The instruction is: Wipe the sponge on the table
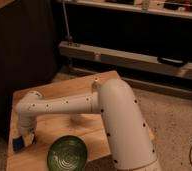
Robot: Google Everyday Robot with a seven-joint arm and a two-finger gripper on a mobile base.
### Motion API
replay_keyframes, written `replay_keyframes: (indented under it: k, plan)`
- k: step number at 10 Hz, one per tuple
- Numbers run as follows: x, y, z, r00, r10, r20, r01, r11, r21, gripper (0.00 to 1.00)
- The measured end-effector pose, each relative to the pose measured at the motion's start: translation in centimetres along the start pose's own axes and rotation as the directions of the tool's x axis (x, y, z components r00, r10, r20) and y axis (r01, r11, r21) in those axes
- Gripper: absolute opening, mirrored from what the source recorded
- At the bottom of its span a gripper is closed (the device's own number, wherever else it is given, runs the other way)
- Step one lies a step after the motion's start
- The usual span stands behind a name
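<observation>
Camera view: a white robot arm [64, 106] reaches across a wooden table [54, 127] and presses a blue sponge [17, 144] onto it.

Its gripper [25, 140] points down at the table's near left edge, clamped on the sponge, which touches the planks. A round, ribbed green bowl [67, 154] sits just right of the sponge, at the front edge. Behind the table, a long pale shelf rail [129, 57] crosses a dark wall.

The thick white arm [123, 125] rises from the lower right, bends, and sends a slimmer, dark-dotted forearm [64, 106] leftward. At its far end the wrist [28, 107] turns straight down, with the gripper [25, 139] pointing down below it, low on the left.
</observation>
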Motion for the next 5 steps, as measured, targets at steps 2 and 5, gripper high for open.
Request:
replay_keyframes:
  k: [2, 5]
  plan:
    - [-2.1, -0.3, -1.4, 0.999, 0.047, 0.013, -0.046, 0.999, -0.027, 0.46]
    - [-5.2, -2.5, -3.3, 0.992, 0.117, 0.035, -0.115, 0.992, -0.058, 0.46]
